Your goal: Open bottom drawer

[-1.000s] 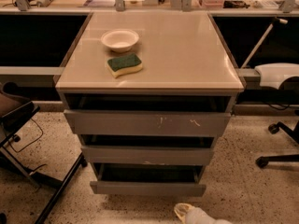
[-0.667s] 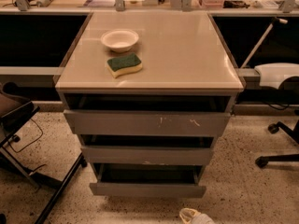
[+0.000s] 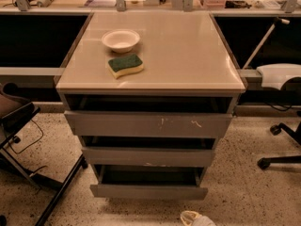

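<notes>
So the bottom drawer (image 3: 148, 191) is the lowest of the three grey fronts on the cabinet (image 3: 150, 81), right down near the floor. It already sits out a bit, with its shallow tray (image 3: 148, 176) showing dark behind the front. The gripper (image 3: 195, 218) is barely in shot at the bottom edge, on the floor side of the drawer and off toward its right end. I can't tell if it's open or closed from here.

My worries: there's no handle, so I'd guess the only purchase is the top lip of that front. The middle drawer (image 3: 148, 157) overhangs just above it, so coming in a touch high could catch the wrong one. Pulling from the right end could also skew the drawer on its runners and jam it.

The front's long axis runs left-right across the view. Its face points straight at the camera, so it should slide out toward me.
</notes>
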Tool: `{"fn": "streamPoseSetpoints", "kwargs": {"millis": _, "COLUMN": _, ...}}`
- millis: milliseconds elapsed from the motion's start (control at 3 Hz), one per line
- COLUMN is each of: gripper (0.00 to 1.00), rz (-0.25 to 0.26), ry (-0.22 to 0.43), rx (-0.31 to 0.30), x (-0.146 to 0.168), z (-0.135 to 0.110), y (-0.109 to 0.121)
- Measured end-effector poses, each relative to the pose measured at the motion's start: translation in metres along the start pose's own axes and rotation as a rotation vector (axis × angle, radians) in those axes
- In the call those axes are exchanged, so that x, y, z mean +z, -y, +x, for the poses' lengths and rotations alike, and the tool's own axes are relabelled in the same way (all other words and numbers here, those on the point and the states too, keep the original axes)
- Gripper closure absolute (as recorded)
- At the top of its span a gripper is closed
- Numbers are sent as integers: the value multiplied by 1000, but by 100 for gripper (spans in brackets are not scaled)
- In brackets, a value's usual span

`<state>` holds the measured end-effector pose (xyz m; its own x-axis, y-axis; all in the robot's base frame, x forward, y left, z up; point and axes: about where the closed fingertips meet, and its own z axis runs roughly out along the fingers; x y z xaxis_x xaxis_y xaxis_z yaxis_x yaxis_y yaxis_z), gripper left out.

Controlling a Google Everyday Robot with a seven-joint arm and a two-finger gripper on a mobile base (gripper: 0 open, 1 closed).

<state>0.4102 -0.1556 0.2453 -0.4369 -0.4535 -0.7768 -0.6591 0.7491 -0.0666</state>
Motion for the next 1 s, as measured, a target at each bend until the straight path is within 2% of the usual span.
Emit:
{"fn": "streamPoseSetpoints", "kwargs": {"millis": 333, "gripper": 11, "rz": 0, "ry": 0, "rx": 0, "x": 0, "z": 0, "y": 0}}
{"fn": "streamPoseSetpoints", "kwargs": {"millis": 667, "gripper": 0, "rz": 4, "ry": -21, "rx": -30, "x": 9, "z": -6, "y": 7}}
{"fn": "streamPoseSetpoints", "kwargs": {"millis": 1000, "gripper": 0, "rz": 34, "ry": -100, "rx": -79, "x": 25, "z": -11, "y": 35}}
